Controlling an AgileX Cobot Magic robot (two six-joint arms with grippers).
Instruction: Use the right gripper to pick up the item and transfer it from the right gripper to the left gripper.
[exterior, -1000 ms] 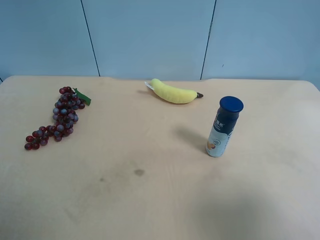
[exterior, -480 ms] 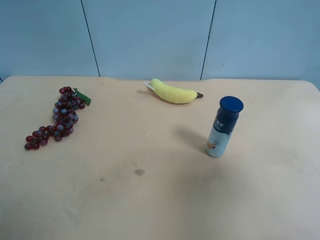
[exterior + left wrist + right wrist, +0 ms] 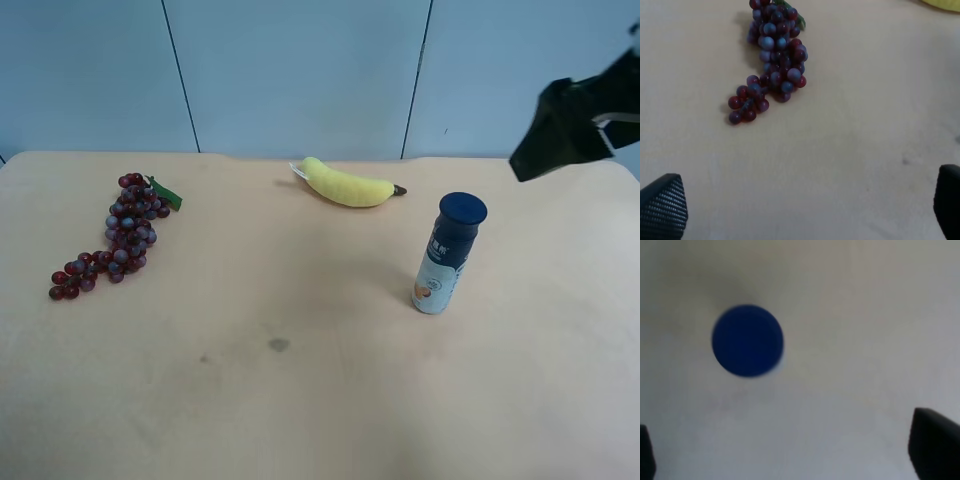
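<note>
The item, a small bottle (image 3: 447, 255) with a dark blue cap, stands upright on the tan table (image 3: 300, 400), right of centre. The right gripper (image 3: 558, 128) shows as a blurred black shape high above the table, up and to the right of the bottle. In the right wrist view I look straight down on the blue cap (image 3: 747, 340). The right gripper (image 3: 790, 452) is open and empty, with its fingertips (image 3: 935, 445) at the frame's lower corners. The left gripper (image 3: 805, 202) is open and empty above bare table near the grapes. It is out of the exterior high view.
A red grape bunch (image 3: 115, 240) lies at the exterior view's left and also shows in the left wrist view (image 3: 772, 55). A yellow banana (image 3: 350, 185) lies at the back centre, behind and left of the bottle. A pale blue wall stands behind the table.
The right arm's black gripper has come into the exterior view at the upper right, above the bottle's side. The bottle, banana and grapes have not moved.
</note>
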